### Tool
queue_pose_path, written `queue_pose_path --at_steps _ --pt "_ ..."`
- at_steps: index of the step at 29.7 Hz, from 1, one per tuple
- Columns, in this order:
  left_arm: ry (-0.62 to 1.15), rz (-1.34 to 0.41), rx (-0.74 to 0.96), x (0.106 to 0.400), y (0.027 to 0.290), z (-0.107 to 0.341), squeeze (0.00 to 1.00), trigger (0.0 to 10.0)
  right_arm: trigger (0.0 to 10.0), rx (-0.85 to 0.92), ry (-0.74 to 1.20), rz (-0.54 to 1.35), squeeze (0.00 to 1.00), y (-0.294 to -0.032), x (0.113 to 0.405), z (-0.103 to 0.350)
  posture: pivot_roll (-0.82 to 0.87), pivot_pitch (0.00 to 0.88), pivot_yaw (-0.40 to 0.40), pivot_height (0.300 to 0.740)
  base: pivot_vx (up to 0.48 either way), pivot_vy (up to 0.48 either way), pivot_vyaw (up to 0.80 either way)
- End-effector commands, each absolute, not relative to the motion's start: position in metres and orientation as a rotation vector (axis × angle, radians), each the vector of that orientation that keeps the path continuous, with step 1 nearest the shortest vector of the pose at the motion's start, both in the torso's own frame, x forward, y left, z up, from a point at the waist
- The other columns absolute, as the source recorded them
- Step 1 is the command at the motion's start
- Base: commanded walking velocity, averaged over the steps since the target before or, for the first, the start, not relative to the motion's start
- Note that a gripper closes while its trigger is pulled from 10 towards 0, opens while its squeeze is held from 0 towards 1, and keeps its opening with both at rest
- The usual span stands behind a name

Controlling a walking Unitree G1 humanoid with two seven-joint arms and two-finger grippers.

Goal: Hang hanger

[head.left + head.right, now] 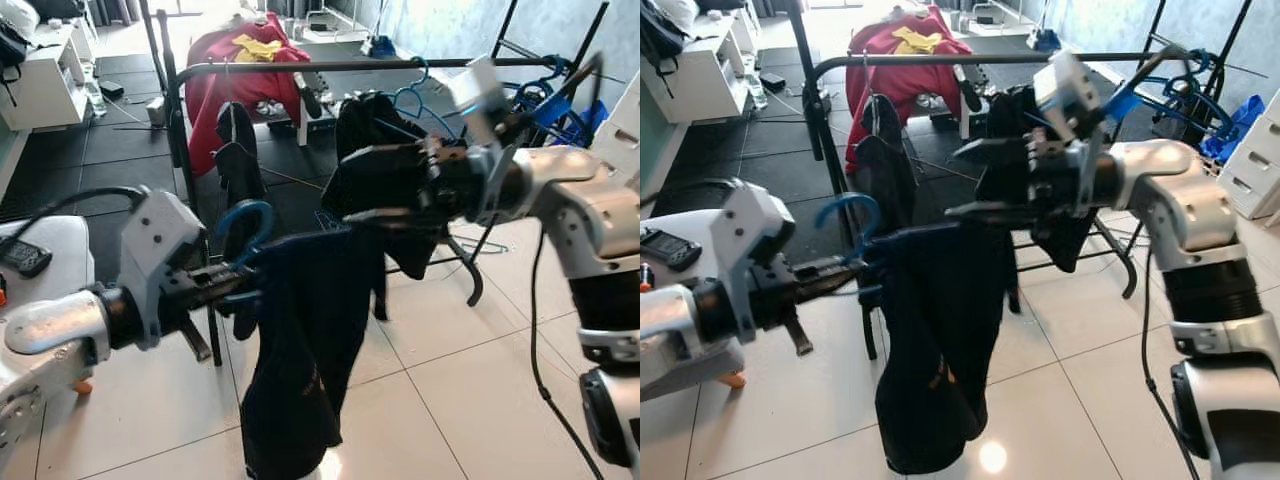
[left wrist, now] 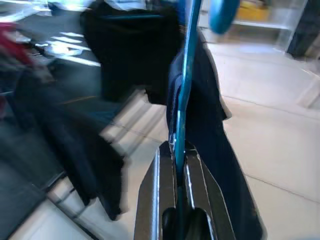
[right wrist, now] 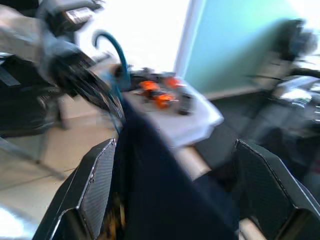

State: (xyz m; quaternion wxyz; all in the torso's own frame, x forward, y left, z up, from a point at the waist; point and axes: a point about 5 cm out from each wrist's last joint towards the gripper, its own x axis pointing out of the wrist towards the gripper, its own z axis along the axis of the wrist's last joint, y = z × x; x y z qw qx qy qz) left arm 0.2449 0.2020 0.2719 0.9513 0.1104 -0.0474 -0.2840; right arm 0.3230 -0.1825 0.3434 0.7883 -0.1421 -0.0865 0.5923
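A blue hanger point(image 1: 247, 232) carrying a dark garment point(image 1: 305, 340) is held out in front of the robot, above the tiled floor point(image 1: 470, 370) and short of the black clothes rail point(image 1: 330, 67). The hanger is gripped near its hooked end by the left claw point(image 1: 232, 277), whose two fingers are pressed together on the thin blue wire, as is seen plainly in the left wrist view, where the wire point(image 2: 182, 120) runs straight up from between the fingers point(image 2: 152, 195). The right claw point(image 1: 985, 180) is held at the far end of the hanger with its fingers spread wide; the dark cloth point(image 3: 170, 200) is seen between them in the blurred right wrist view, though contact with it cannot be judged with certainty. Other dark clothes point(image 1: 237, 150) are already hung on the rail, and a red heap point(image 1: 235, 70) is seen behind it.
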Motion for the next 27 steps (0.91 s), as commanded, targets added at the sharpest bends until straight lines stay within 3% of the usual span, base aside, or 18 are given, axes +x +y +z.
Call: queue_pose_path --at_steps 1,4,5,10,11,14,18,25,27 --pt "-0.179 -0.511 0.184 0.245 0.211 0.287 0.00 0.0 10.0 -0.273 -0.191 1.231 0.87 -0.193 0.323 0.342 -0.07 0.055 -0.059 0.740 0.000 0.000 0.00" --pt "-0.223 -0.454 0.133 0.247 0.219 0.294 0.00 0.0 10.0 -0.252 -0.184 1.187 0.87 -0.203 0.323 0.340 -0.07 0.055 -0.059 0.740 0.000 0.000 0.00" --pt "-0.285 -0.404 0.046 0.249 0.226 0.304 0.00 0.0 10.0 -0.216 -0.147 1.181 0.00 -0.207 0.320 0.327 -0.07 0.053 -0.057 0.740 0.000 0.000 0.00" --pt "-0.342 -0.364 -0.043 0.251 0.231 0.312 0.00 0.0 10.0 -0.170 -0.102 1.193 0.00 -0.209 0.316 0.311 -0.07 0.052 -0.057 0.740 0.000 0.000 0.00" --pt "-0.408 -0.337 -0.140 0.252 0.234 0.322 0.00 0.0 10.0 -0.101 -0.080 1.191 0.00 -0.208 0.316 0.299 -0.07 0.053 -0.053 0.740 0.000 0.000 0.00" --pt "-0.464 -0.344 -0.215 0.252 0.233 0.331 0.00 0.0 10.0 -0.039 -0.065 1.188 0.00 -0.205 0.317 0.289 -0.07 0.051 -0.054 0.740 0.000 0.000 0.00" --pt "-0.570 -0.479 -0.342 0.244 0.214 0.350 0.00 0.5 10.0 0.169 -0.047 1.201 0.00 -0.174 0.325 0.263 -0.06 0.054 -0.057 0.740 0.000 0.000 0.00" --pt "-0.571 -0.513 -0.420 0.247 0.196 0.352 0.00 0.0 10.0 0.251 -0.026 1.249 0.00 -0.145 0.322 0.252 -0.06 0.056 -0.054 0.740 0.000 0.000 0.00" --pt "-0.555 -0.538 -0.480 0.252 0.180 0.349 0.00 0.0 10.0 0.254 -0.006 1.280 0.00 -0.120 0.317 0.244 -0.06 0.057 -0.051 0.740 0.000 0.000 0.00"
